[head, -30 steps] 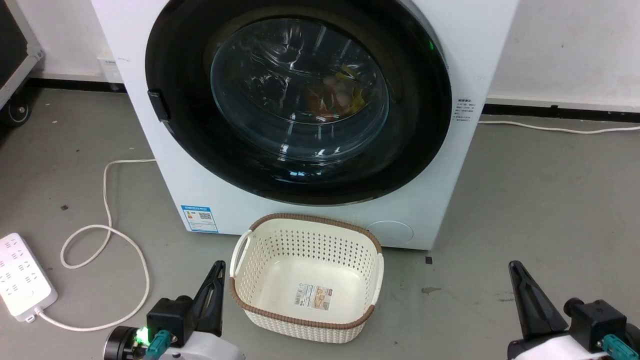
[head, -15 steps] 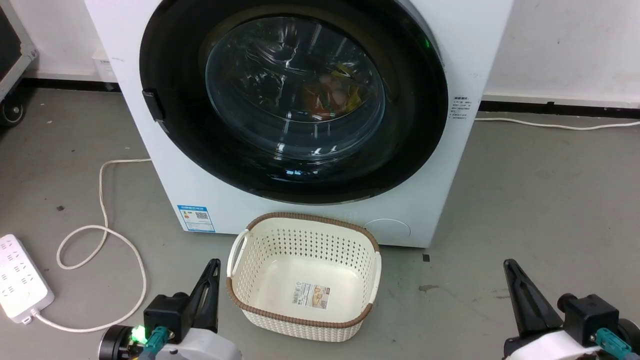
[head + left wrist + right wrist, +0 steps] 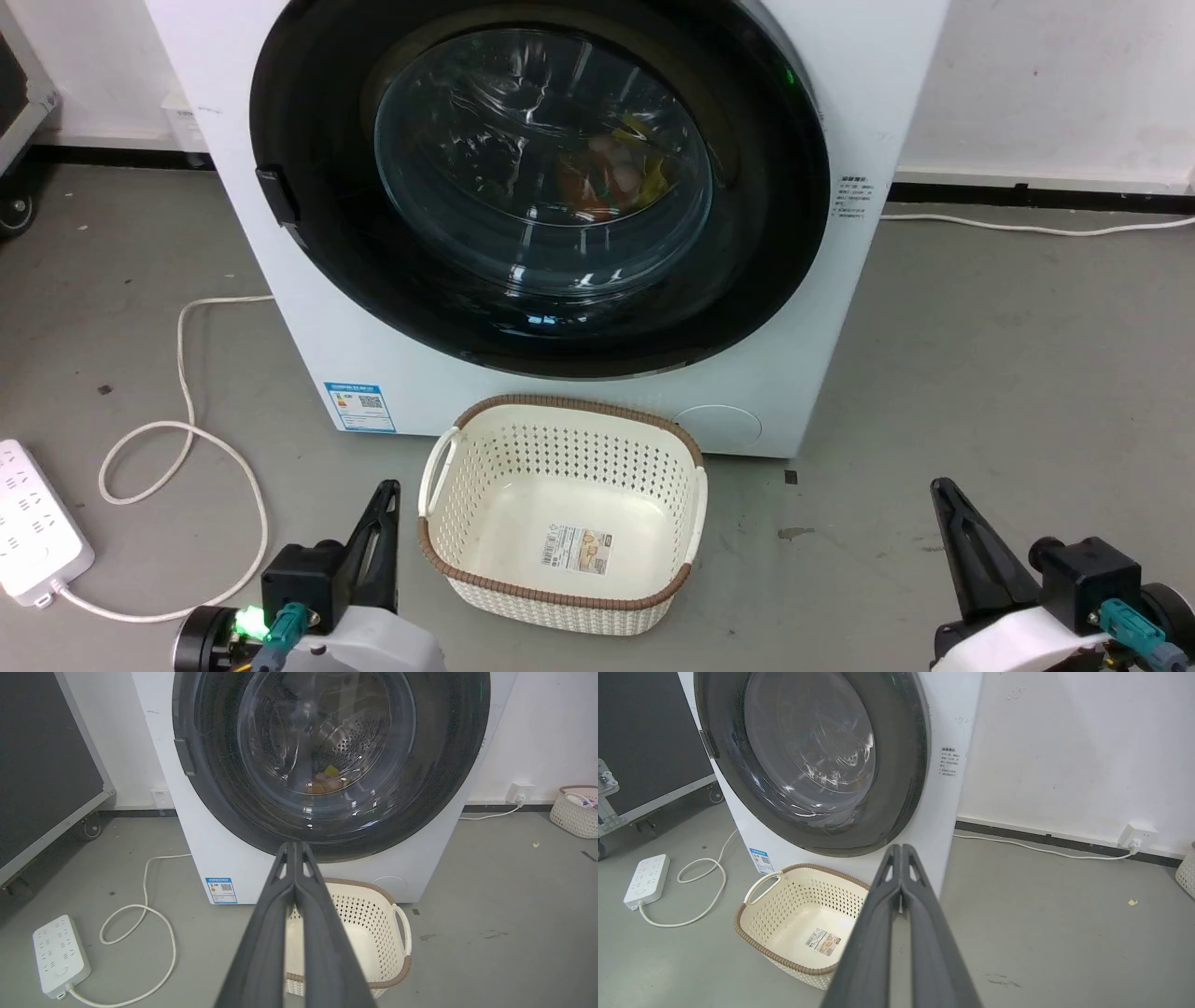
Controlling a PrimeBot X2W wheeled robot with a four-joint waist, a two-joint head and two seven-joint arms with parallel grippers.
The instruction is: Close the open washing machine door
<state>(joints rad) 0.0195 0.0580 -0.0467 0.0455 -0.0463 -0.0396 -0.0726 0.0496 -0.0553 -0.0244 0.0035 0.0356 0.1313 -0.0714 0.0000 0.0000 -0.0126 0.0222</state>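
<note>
The left tool [image 3: 295, 845] and right tool [image 3: 901, 848] are hanging empty, fingers pressed together; ahead of them, the black-rimmed round glass washing machine door [image 3: 537, 187] is lying flush against the white front-loading washing machine [image 3: 308, 317].

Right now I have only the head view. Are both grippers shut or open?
Observer: Both are shut. In the wrist views, the left gripper and the right gripper each close to a single tip with no gap.
Operator: Does the door sit flush on its right side?
Observer: From the right wrist view, the door has its black rim flat against the front of the washing machine. I see no gap.
Operator: Is there anything further to my right?
Observer: Yes. In the left wrist view, a second basket stands far to the right, near a wall socket.
</note>
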